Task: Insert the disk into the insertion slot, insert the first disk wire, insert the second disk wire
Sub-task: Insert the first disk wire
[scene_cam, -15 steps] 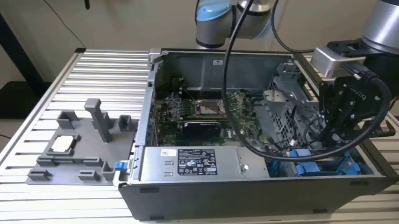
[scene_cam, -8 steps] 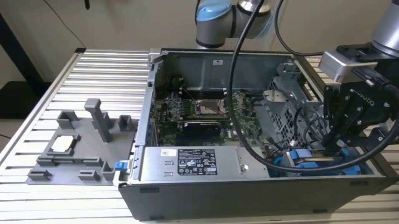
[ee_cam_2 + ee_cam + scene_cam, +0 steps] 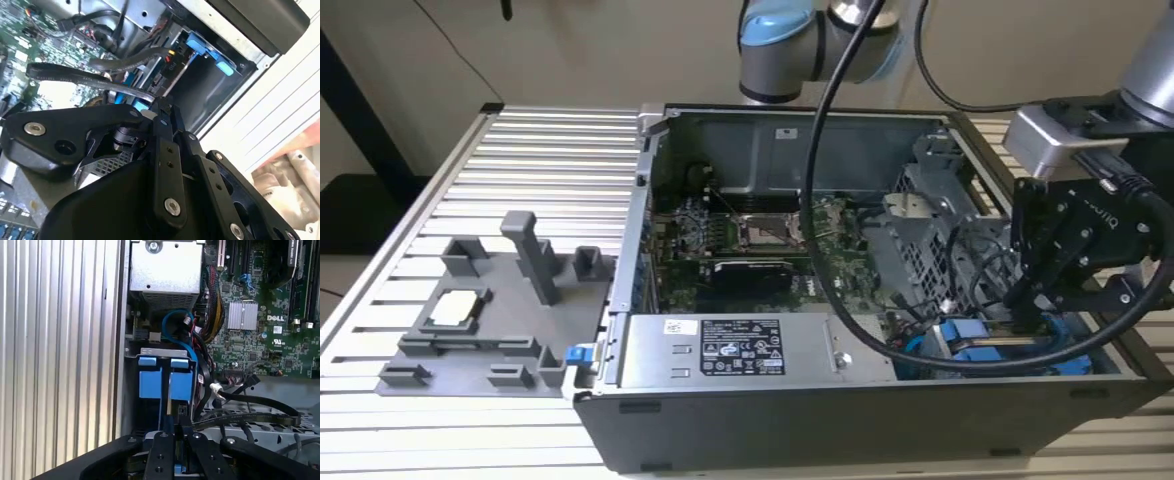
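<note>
1. Disk [image 3: 165, 382], in its blue carrier, sits inside the insertion slot [image 3: 131, 390] at the computer case's [image 3: 854, 425] near corner, on the exterior view's right; the blue frame also shows there [image 3: 974, 340].
2. Gripper [image 3: 1034, 300] hangs low over that corner, its black fingers [image 3: 172, 450] drawn together just above the carrier; whether they pinch anything I cannot tell.
3. Black flat cables [image 3: 250, 415] and a blue cable [image 3: 177, 325] crowd the bay beside the green motherboard [image 3: 260, 330].
4. A grey power-supply box [image 3: 734, 350] lies along the front wall, and a grey fixture [image 3: 494, 310] stands on the slatted table [image 3: 480, 180].
</note>
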